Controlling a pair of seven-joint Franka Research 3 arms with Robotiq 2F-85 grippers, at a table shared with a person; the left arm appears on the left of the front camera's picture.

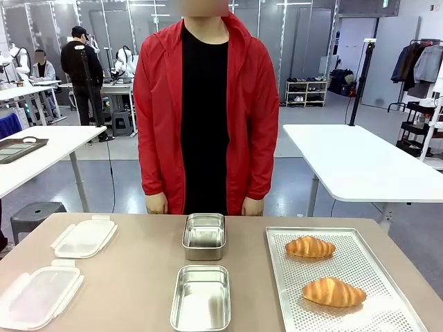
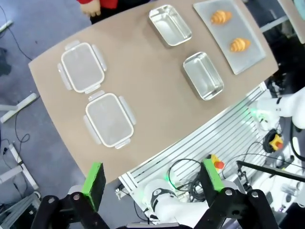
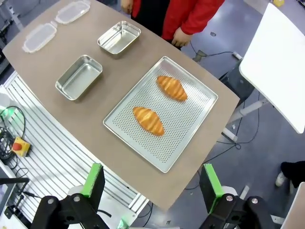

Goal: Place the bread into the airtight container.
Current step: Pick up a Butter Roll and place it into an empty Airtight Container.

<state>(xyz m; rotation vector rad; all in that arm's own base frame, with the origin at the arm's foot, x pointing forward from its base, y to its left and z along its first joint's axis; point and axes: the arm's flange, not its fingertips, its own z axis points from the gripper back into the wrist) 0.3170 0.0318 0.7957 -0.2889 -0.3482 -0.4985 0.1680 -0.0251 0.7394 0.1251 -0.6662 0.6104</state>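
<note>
Work is seen at its first step: nothing is picked yet. The left gripper [image 2: 152, 179] and the right gripper [image 3: 151, 180] are held high on the robot's side of the tray [image 1: 277, 277], both spread wide and empty. The near croissant [image 1: 333, 292], golden and ridged, is laid on the tray's near half; the nearer steel container [image 1: 201, 297] is placed just left of the tray, empty. A second croissant [image 1: 310, 247] is laid on the far half. Next, a descent and a soft pinch across one croissant's middle are probably needed.
</note>
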